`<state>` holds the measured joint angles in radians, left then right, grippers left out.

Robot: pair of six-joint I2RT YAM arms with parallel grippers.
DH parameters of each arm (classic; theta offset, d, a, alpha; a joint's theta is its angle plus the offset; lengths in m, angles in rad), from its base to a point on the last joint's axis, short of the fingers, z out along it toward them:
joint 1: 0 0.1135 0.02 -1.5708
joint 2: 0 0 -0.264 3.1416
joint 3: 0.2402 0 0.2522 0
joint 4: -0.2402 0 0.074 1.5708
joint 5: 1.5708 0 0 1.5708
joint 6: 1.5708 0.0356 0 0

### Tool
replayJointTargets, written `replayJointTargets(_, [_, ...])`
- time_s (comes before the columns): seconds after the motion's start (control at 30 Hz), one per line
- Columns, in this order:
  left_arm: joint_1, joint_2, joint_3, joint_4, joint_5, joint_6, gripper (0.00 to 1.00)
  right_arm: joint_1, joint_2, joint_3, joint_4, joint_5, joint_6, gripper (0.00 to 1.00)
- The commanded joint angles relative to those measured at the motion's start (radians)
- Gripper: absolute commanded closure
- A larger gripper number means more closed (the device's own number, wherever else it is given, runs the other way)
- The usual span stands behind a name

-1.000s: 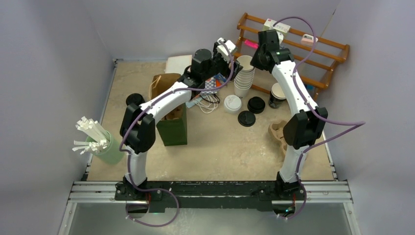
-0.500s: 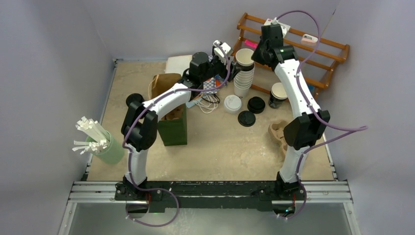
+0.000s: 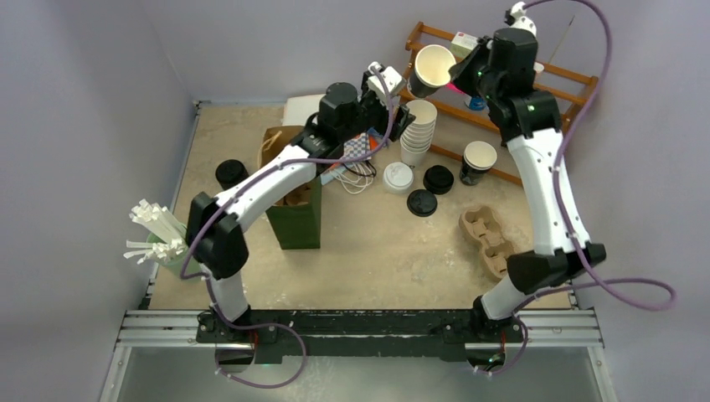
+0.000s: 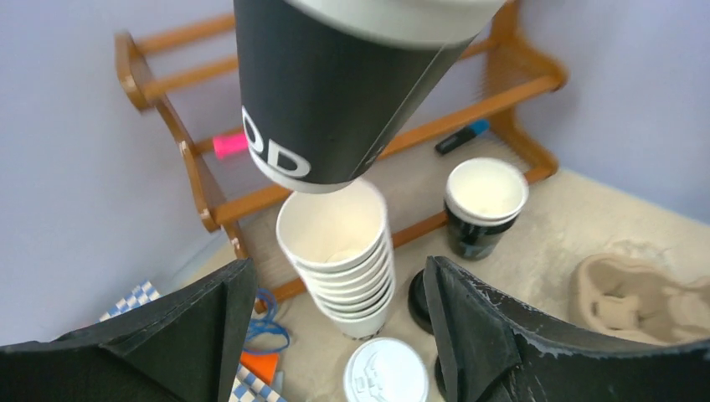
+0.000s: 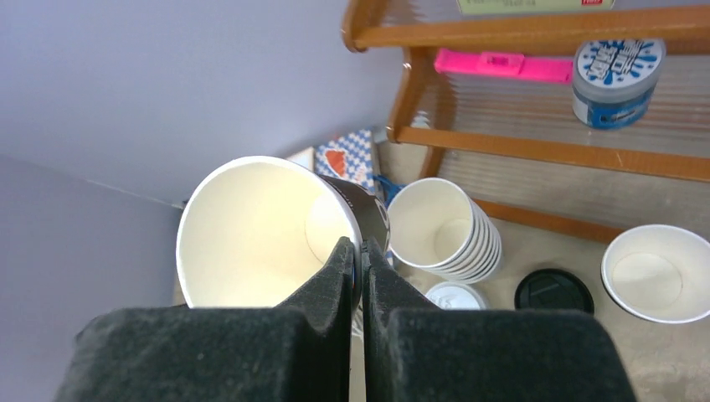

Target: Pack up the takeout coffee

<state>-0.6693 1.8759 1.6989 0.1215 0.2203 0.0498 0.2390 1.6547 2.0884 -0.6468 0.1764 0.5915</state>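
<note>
Between my right gripper's fingers, pinched shut on its near rim, hangs the takeout coffee cup. It has a dark body and a cream inside, its open mouth tipped, and it is raised above the stack of nested white cups. My pads hide that stretch of rim. From the left wrist the cup's top is cut off, and I read only "OD" on its side. Its base is free of the stack.

My left gripper stands wide apart on nothing, the stack just beyond it. Below the right gripper a second dark cup stands by the wooden rack, with a white lid and black lids near. Wall and rack crowd behind; open tabletop lies toward the bases.
</note>
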Motion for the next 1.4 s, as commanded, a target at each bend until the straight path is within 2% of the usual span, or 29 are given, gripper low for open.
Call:
replayJointTargets(0.0, [-0.069, -0.213, 0.014, -0.036, -0.091, 0.027, 0.24, -0.006, -0.121, -0.079, 0.064, -0.041, 0.004, 1.0])
replayJointTargets(0.2, [-0.193, -0.337, -0.035, -0.196, -0.255, 0.003, 0.24, -0.004, -0.304, -0.327, 0.081, -0.088, 0.014, 1.0])
replayJointTargets(0.3, [-0.231, -0.379, -0.036, -0.326, -0.316, -0.114, 0.25, -0.004, -0.409, -0.486, 0.087, -0.119, 0.011, 1.0])
replayJointTargets(0.4, [-0.265, -0.423, -0.08, -0.443, -0.295, -0.261, 0.27, -0.004, -0.484, -0.633, 0.081, -0.188, 0.007, 1.0])
replayJointTargets(0.5, [-0.328, -0.481, -0.199, -0.498, -0.28, -0.367, 0.28, -0.004, -0.533, -0.763, 0.067, -0.271, -0.026, 1.0])
replayJointTargets(0.6, [-0.441, -0.537, -0.33, -0.512, -0.338, -0.445, 0.28, 0.006, -0.545, -0.869, 0.052, -0.36, -0.091, 1.0])
replayJointTargets(0.7, [-0.551, -0.57, -0.469, -0.488, -0.411, -0.524, 0.27, 0.083, -0.505, -0.928, -0.004, -0.289, -0.122, 1.0])
replayJointTargets(0.8, [-0.619, -0.577, -0.587, -0.442, -0.475, -0.589, 0.27, 0.176, -0.494, -1.0, 0.024, -0.211, -0.099, 1.0])
replayJointTargets(0.93, [-0.632, -0.577, -0.734, -0.36, -0.553, -0.648, 0.27, 0.212, -0.508, -1.095, 0.133, -0.199, -0.059, 1.0])
replayJointTargets(1.07, [-0.612, -0.568, -0.852, -0.329, -0.682, -0.706, 0.26, 0.278, -0.475, -1.124, 0.17, -0.126, -0.046, 1.0])
replayJointTargets(1.27, [-0.456, -0.599, -1.018, -0.192, -0.6, -0.763, 0.29, 0.342, -0.457, -1.177, 0.235, -0.091, -0.037, 1.0])
replayJointTargets(1.37, [-0.442, -0.615, -1.05, -0.213, -0.679, -0.767, 0.29, 0.357, -0.461, -1.212, 0.291, -0.137, -0.04, 1.0])
